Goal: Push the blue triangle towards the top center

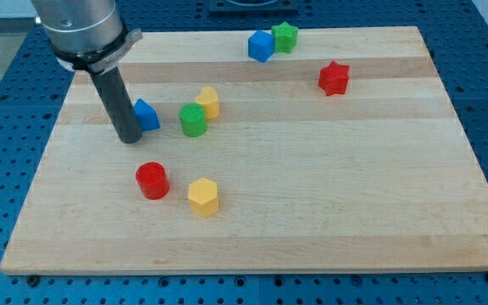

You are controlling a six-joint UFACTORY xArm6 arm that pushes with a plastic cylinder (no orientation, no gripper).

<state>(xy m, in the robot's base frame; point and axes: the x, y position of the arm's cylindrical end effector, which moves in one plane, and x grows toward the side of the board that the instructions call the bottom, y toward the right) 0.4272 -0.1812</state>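
Tip (pixel 130 139) touching blue triangle (pixel 146 114) on its left, placed for shoving rightward and up; top centre distant. No pincer fitted; nothing held.

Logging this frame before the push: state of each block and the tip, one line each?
my tip: on board, touching blue triangle's left side
blue triangle: mid-left, not yet at top center
blue cube: top center, touching green star
green star: top edge
red star: alone, upper right
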